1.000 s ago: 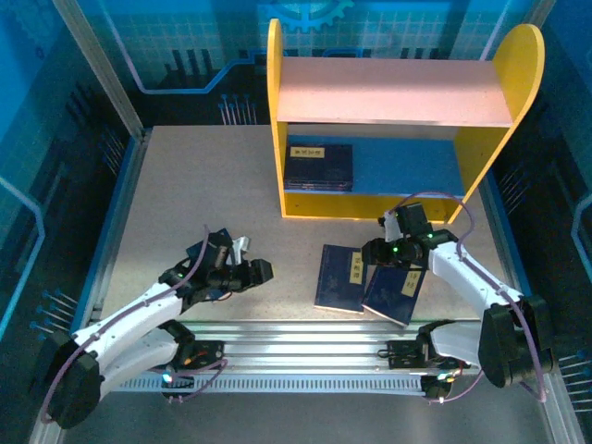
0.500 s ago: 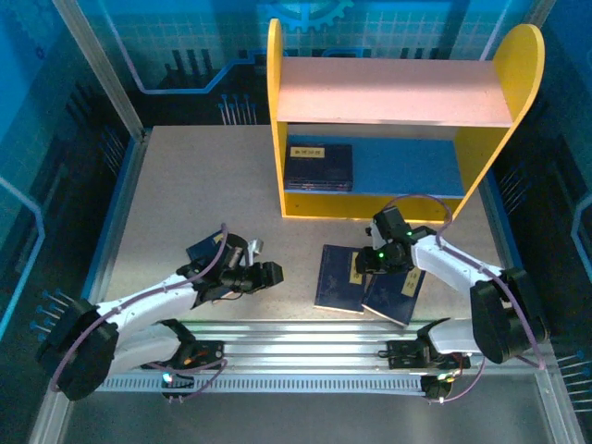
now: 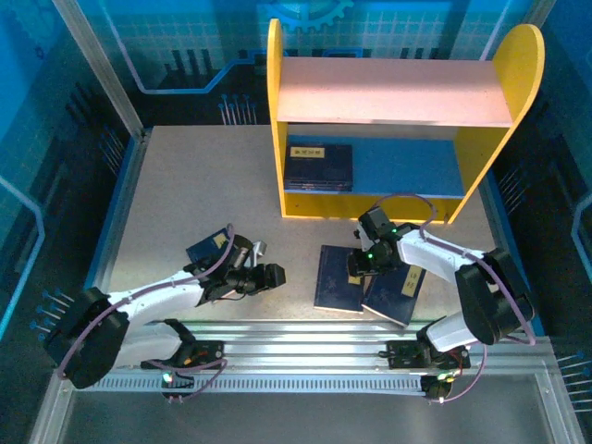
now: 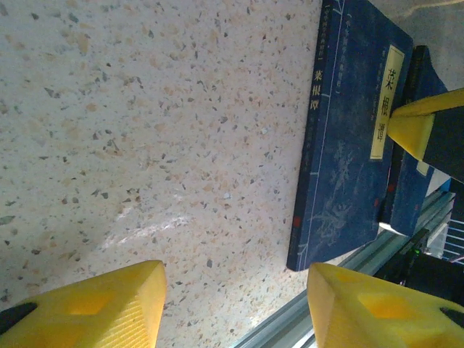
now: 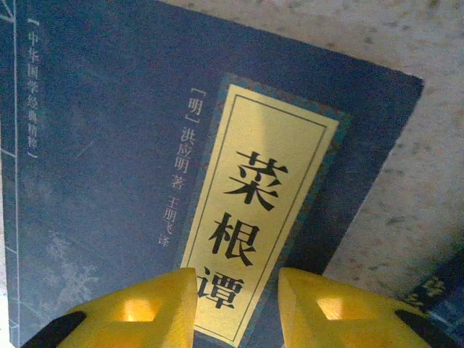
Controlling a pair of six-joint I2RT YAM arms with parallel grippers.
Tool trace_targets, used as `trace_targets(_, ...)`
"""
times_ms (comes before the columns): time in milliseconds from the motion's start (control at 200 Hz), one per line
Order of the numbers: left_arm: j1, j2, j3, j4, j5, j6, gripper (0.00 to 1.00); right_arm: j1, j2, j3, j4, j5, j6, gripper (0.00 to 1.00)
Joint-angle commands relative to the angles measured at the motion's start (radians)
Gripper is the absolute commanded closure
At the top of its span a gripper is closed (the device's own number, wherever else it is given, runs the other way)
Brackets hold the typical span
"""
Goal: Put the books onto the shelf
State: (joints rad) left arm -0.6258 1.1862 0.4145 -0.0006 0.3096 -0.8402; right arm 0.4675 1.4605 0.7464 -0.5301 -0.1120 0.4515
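The left arm [image 3: 157, 298] lies low, reaching rightward from the near left corner. Its left pincer [image 3: 276, 276] hovers over bare counter [image 3: 203, 194] with jaws wide apart and nothing between them, pointing toward the loose books. The right arm [image 3: 439, 254] stretches leftward from the near right. Its right pincer [image 3: 359, 265] is tipped down over the far right corner of the left book [image 3: 333, 285]. In the right wrist view its yellow fingers [image 5: 138, 308] stand narrowly parted above that book's yellow label [image 5: 254, 217], clamping nothing. A second book [image 3: 398, 298] lies tilted just right of the first, at its edge. More books [image 3: 319, 166] sit stacked at the left of the blue lower board of the shelf [image 3: 393, 92], which stands at the far side. The counter is pale and speckled, with aluminium rails [image 3: 305, 333] along its near edge and blue patterned walls [image 3: 55, 92] around it.
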Motion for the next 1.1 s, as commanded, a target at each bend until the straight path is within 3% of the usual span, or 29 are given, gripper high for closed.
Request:
trace_targets(0, -0.010, 0.019, 0.026, 0.024, -0.018, 0.001, 0.45, 0.035, 0.029, 0.025, 0.051, -0.051, 0.038, 0.65)
trace_targets(330, -0.008, 0.042, 0.017, 0.020, -0.038, 0.001, 0.45, 0.133, 0.130, 0.093, 0.147, -0.118, 0.101, 0.65)
trace_targets(615, -0.014, 0.047, 0.006, 0.045, -0.027, -0.008, 0.45, 0.132, 0.056, 0.104, 0.035, -0.051, 0.055, 0.63)
trace_targets(1096, -0.088, 0.250, 0.076, 0.182, 0.001, -0.050, 0.45, 0.131, 0.044, 0.023, 0.047, -0.055, 0.053, 0.64)
